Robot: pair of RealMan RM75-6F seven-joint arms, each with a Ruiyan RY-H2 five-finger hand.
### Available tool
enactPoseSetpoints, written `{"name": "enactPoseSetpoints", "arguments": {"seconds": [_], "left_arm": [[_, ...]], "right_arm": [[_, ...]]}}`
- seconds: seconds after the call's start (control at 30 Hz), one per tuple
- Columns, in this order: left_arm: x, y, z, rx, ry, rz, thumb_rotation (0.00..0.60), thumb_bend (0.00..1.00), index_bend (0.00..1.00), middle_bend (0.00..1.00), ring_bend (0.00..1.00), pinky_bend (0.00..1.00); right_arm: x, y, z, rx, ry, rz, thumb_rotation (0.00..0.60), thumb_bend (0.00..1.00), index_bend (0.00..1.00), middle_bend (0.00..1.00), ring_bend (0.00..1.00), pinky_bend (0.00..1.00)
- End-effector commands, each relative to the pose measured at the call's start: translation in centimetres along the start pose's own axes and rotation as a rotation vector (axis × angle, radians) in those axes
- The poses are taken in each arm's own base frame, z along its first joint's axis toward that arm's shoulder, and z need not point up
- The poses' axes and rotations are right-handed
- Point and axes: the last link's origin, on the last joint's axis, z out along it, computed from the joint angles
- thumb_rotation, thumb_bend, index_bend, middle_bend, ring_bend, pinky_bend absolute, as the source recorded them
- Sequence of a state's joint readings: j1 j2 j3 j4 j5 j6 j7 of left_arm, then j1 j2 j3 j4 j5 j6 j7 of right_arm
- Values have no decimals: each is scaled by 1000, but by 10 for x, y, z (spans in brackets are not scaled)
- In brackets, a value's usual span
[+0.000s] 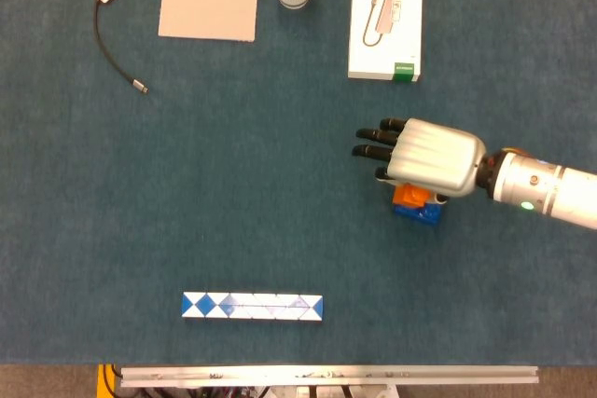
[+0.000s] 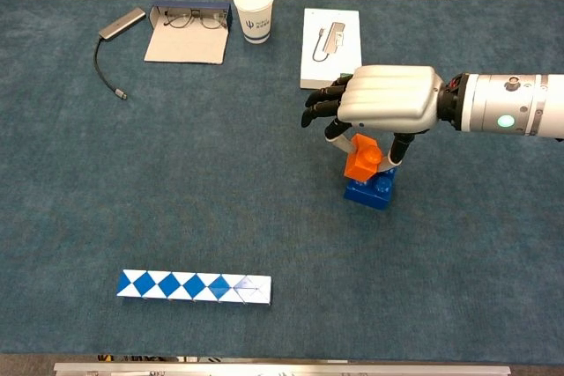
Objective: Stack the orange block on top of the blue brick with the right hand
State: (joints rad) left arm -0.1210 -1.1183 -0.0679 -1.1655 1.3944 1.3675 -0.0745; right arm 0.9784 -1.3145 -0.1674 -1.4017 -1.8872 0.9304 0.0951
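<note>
1. The right hand (image 2: 385,101) sits palm-down right over the stack, with a finger and thumb reaching down to pinch the orange block (image 2: 362,158). The other fingers (image 2: 319,103) are splayed out to the side, holding nothing.
2. The orange block is touching the top of the blue brick (image 2: 370,191), toward its left side, and it looks a bit tilted rather than seated flat. In the head view you only get a sliver of the orange block (image 1: 409,197) and blue brick (image 1: 418,212) peeking out under the right hand (image 1: 434,157).
3. So I'd call this the placing step, almost done: block on the brick but not let go of yet.
4. Next move probably needs a gentle press straight down so the studs line up, then opening the pinch and lifting straight up so the block doesn't get dragged off. Can't tell from here whether it's actually clicked in.
5. Left hand isn't in either view.
6. Other stuff is well away: the blue-and-white snake puzzle (image 2: 194,286) near the front edge, the paper cup (image 2: 253,1), the white adapter box (image 2: 330,36) and the glasses case (image 2: 188,33) at the back.
</note>
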Motion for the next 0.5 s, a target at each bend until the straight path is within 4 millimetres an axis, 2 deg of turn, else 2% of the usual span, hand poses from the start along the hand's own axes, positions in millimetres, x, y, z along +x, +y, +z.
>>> {"name": "enactPoseSetpoints", "arguments": {"seconds": [0.03,0.5], "left_arm": [[0,0,0,0,0,0,600,215,373,368,327,522],[0,0,-2,3,-2,1,600,215,373,368,327,522]], "right_arm": [[0,0,0,0,-4,0,600,204,704,203,107,244],[0,0,-2,-8,-13,21,600,203,704,203,107,244]]}}
